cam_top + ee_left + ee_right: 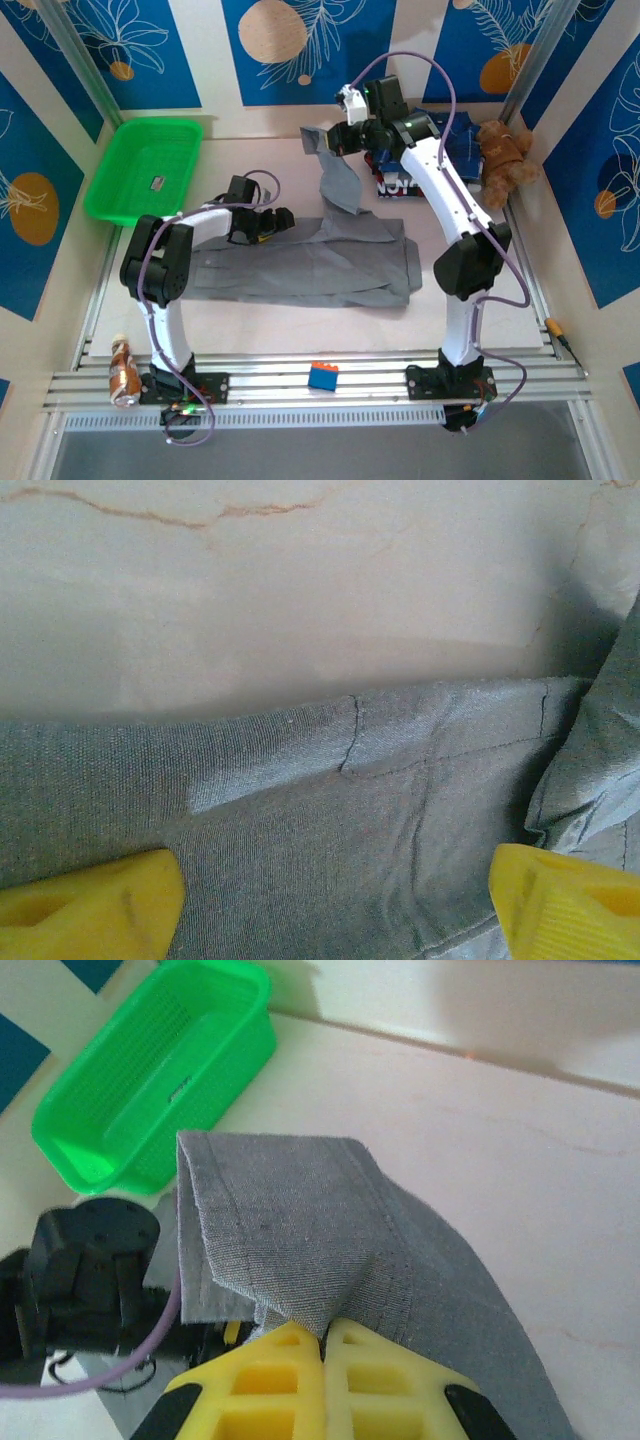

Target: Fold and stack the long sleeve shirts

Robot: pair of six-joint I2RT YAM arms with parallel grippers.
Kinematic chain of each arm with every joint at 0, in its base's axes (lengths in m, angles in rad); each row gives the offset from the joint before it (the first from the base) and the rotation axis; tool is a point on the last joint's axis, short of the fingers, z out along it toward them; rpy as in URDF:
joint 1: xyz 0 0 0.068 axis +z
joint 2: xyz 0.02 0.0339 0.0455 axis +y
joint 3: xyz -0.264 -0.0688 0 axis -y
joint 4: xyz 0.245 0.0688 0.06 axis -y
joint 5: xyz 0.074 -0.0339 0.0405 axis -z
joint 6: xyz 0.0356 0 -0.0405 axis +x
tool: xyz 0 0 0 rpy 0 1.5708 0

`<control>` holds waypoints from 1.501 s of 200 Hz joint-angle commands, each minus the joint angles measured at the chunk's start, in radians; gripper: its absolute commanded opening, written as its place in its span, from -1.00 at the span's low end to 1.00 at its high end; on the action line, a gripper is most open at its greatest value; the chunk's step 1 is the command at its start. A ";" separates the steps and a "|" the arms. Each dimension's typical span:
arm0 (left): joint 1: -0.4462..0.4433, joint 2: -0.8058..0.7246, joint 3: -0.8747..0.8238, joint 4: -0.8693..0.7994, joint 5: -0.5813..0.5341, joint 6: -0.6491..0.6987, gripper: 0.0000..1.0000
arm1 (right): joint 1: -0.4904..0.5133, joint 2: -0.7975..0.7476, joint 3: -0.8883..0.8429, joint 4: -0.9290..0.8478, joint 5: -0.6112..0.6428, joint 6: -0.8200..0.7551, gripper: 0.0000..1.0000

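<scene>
A large grey long sleeve shirt [320,265] lies flat across the middle of the table. One sleeve [338,180] rises toward the back, where my right gripper [335,138] is shut on its end. In the right wrist view the yellow fingertips [325,1325] pinch a fold of this grey cloth [290,1230], which hangs draped. My left gripper [275,222] hovers open over the shirt's far edge. Its yellow fingers [90,905] stand wide apart above the grey fabric [300,810], gripping nothing. Navy cloth with white lettering [398,184] lies behind the right arm, mostly hidden.
A green tray [145,165] sits at the back left, also seen as the green tray [150,1080] in the right wrist view. A brown teddy bear [505,150] leans in the back right corner. A blue brick [322,376] and a bottle [122,370] rest on the front rail.
</scene>
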 commanded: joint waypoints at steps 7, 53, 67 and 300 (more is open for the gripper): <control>0.018 0.096 -0.054 -0.125 -0.085 0.030 0.69 | 0.034 -0.145 -0.107 -0.058 -0.034 -0.038 -1.00; 0.018 0.105 -0.033 -0.123 -0.075 0.033 0.69 | 0.071 -0.314 -0.298 -0.052 -0.111 0.085 -1.00; 0.018 0.109 -0.024 -0.125 -0.061 0.037 0.69 | 0.100 -0.349 -0.385 -0.010 -0.136 0.144 -1.00; 0.177 -0.196 0.127 -0.237 0.114 -0.042 0.75 | 0.342 -0.047 -0.454 0.125 -0.173 0.442 -1.00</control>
